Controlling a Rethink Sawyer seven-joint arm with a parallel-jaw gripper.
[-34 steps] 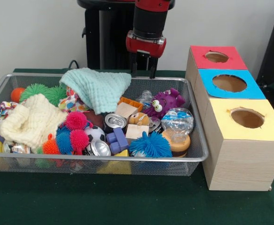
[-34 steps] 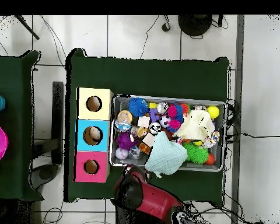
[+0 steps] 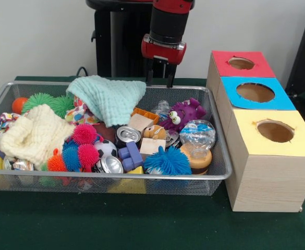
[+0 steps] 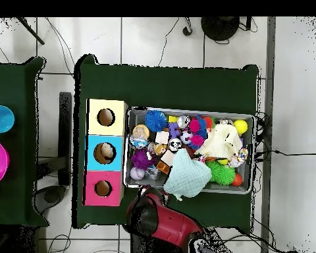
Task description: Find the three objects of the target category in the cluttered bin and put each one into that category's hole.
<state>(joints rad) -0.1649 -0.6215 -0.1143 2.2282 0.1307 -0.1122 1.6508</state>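
The wire mesh bin (image 3: 116, 176) is full of clutter; it also shows in the overhead view (image 4: 190, 110). A purple plush with big eyes (image 3: 182, 115) lies at the bin's far right, also seen from overhead (image 4: 141, 159). A tan-brown plush (image 3: 154, 132) sits just left of it, among cans and blocks. No orange tiger shows. The red-surrounded hole (image 3: 241, 63) is the farthest of three on the wooden boxes, also seen from overhead (image 4: 103, 188). My gripper (image 3: 160, 79) hangs open and empty above the bin's far rim, behind the purple plush.
A mint cloth (image 3: 109, 97) and a cream cloth (image 3: 33, 134) cover parts of the bin. Spiky rubber balls (image 3: 84, 146), cans (image 3: 127, 134) and a clear ball (image 3: 197, 133) crowd the middle. Blue-surrounded (image 3: 255, 92) and yellow-surrounded (image 3: 275, 131) holes are nearer. A side table holds a blue bowl (image 4: 1, 119).
My arm has shifted very slightly; the gripper stays open above the far rim. The blue bowl on the side table has moved further into the overhead view. The bin's contents are unchanged.
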